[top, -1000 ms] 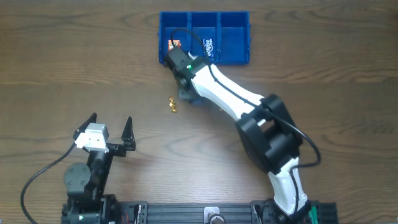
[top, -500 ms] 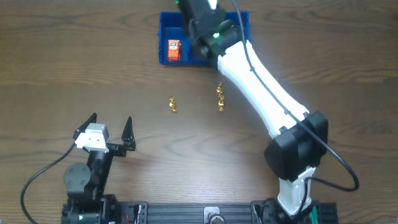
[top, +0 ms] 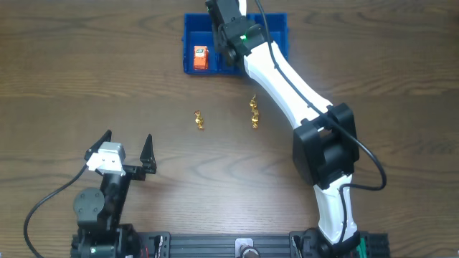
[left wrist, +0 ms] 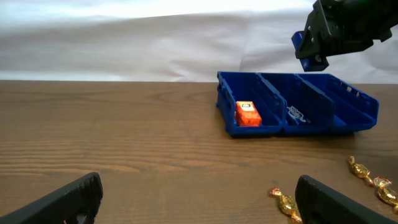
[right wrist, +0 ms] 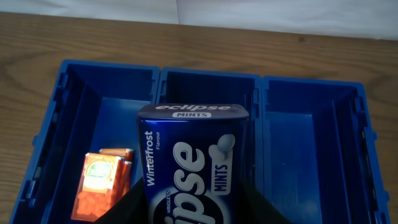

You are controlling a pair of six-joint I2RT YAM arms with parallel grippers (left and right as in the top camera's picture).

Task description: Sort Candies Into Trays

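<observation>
My right gripper (right wrist: 189, 210) is shut on a blue mint tin (right wrist: 189, 165), held upright above the middle compartment of the blue three-part tray (right wrist: 158, 78). An orange candy pack (right wrist: 101, 183) lies in the tray's left compartment. In the top view the right gripper (top: 225, 25) hangs over the tray (top: 276, 64). Gold-wrapped candies lie on the table: one (top: 199, 120) to the left, a pair (top: 254, 113) to the right. My left gripper (top: 129, 147) stands open near its base, far from the tray, with nothing in it.
The left wrist view has another mint pack (left wrist: 296, 114) lying in the tray's middle compartment beside the orange pack (left wrist: 247, 114). Bare wooden table (top: 86, 79) lies on both sides of the candies.
The right gripper rose from the table below the tray with the blue tin and moved up over the tray. The pair of gold candies came into sight. The left arm stayed still.
</observation>
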